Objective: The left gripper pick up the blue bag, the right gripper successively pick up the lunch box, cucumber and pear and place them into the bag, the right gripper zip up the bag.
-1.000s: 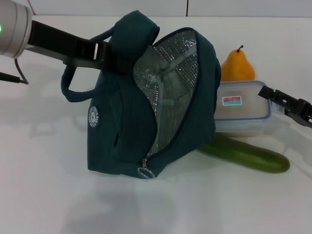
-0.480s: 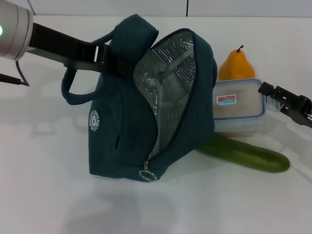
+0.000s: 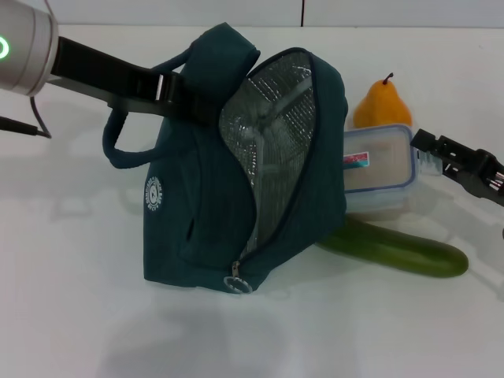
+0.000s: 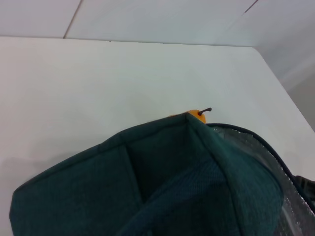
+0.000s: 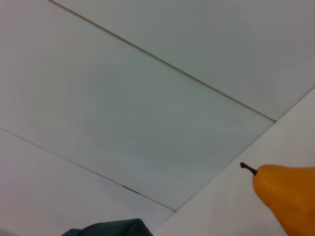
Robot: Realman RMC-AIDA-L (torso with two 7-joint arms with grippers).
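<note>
Now head view: left gripper (image 3: 169,93), upper left, stays clenched on blue bag (image 3: 244,165) top; right gripper (image 3: 429,146) pushes lunch box (image 3: 378,169), shifted left toward the foil opening, insertion beginning. Cucumber (image 3: 394,248) lies below. Left wrist: bag fabric, pear stem. Right wrist: pear (image 5: 290,196), lower right.

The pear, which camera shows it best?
The head view: the pear shows stem and upper body behind the lunch box. The right wrist view catches only part of it at the frame edge; the left wrist view shows just its stem tip over the blue bag.
</note>
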